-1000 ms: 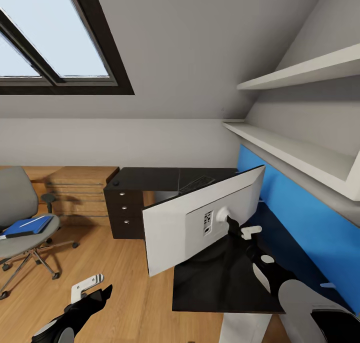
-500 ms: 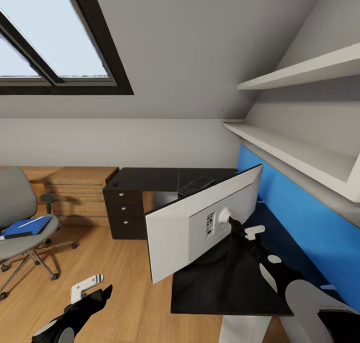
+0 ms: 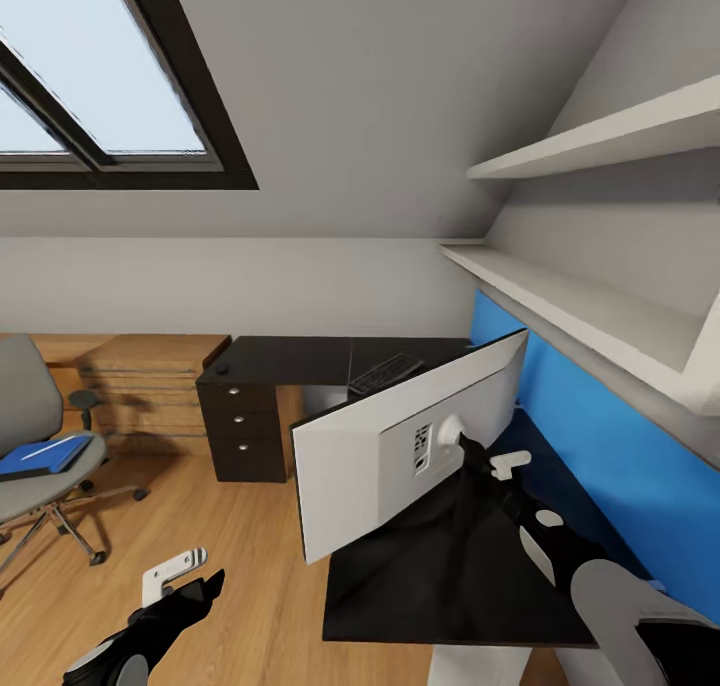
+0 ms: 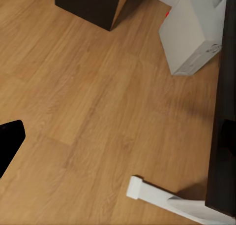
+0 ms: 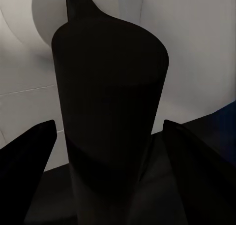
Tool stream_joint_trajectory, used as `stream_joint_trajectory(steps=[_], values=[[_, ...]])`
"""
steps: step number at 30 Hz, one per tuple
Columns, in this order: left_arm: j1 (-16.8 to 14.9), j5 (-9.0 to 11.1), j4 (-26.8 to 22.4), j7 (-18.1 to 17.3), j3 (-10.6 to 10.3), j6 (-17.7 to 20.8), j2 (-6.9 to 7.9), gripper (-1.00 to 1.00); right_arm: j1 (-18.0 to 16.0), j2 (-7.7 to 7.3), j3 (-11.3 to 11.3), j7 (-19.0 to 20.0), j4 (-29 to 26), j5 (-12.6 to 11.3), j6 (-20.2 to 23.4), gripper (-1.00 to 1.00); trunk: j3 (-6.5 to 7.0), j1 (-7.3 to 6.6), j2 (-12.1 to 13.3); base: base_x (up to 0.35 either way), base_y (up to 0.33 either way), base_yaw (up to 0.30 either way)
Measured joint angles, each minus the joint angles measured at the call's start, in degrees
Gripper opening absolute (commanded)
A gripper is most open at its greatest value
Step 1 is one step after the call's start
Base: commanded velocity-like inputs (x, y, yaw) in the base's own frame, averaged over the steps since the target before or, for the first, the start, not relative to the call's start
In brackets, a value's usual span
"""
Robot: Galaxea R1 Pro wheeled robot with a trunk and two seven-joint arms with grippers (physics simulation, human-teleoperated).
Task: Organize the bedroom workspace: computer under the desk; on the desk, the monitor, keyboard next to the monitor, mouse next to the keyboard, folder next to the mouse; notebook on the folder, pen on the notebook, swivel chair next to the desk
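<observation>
The monitor (image 3: 380, 456) shows its white back, tilted over the near part of the black desk (image 3: 290, 358). My right gripper (image 3: 462, 453) is shut on the black neck of its stand (image 5: 110, 112), with one fingertip (image 5: 27, 161) on each side. The monitor's foot is hidden. The keyboard (image 3: 386, 371) lies on the far desk top. At the left, the blue folder (image 3: 40, 456) rests on the swivel chair (image 3: 25, 406). The grey computer (image 4: 194, 33) stands on the floor by the desk edge (image 4: 223, 112). My left gripper (image 3: 175, 578) hangs open low over the floor.
A wooden drawer chest (image 3: 150, 386) stands against the far wall beside the desk's black drawers (image 3: 240, 426). White shelves (image 3: 570, 306) and a blue panel (image 3: 600, 436) run along the right wall. The desk's white pedestal foot (image 4: 147, 190) lies on the plank floor.
The whole view has shifted, so chair, chest and desk sit further left in the picture. The monitor stays in my right gripper and has hardly moved. The left arm has not moved.
</observation>
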Motion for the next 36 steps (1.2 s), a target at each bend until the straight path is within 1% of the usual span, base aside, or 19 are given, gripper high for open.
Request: stream_joint_trajectory(steps=[10,17,25,36], values=[[0.03,-0.02,0.04,0.00,0.03,0.00,0.02,1.00,0.00,0.01,-0.01,0.03,0.00,0.04,-0.01,-1.00,0.00,0.00,-0.01,0.063,-0.121,0.000],[0.01,-0.04,0.04,0.03,0.08,0.01,0.02,1.00,0.00,0.01,-0.02,-0.03,-0.01,0.05,0.01,-1.00,0.00,0.00,-0.01,0.008,-0.013,0.000],[0.01,-0.05,0.03,0.04,0.09,0.00,0.02,1.00,-0.01,0.03,0.26,0.02,-0.04,-0.52,0.16,-1.00,0.00,0.00,-0.01,0.000,0.000,0.000],[0.02,-0.04,0.04,0.02,0.08,0.01,0.01,1.00,0.00,0.02,0.06,-0.04,-0.16,-0.01,0.24,-1.00,0.00,0.00,0.00,0.000,0.000,0.000]])
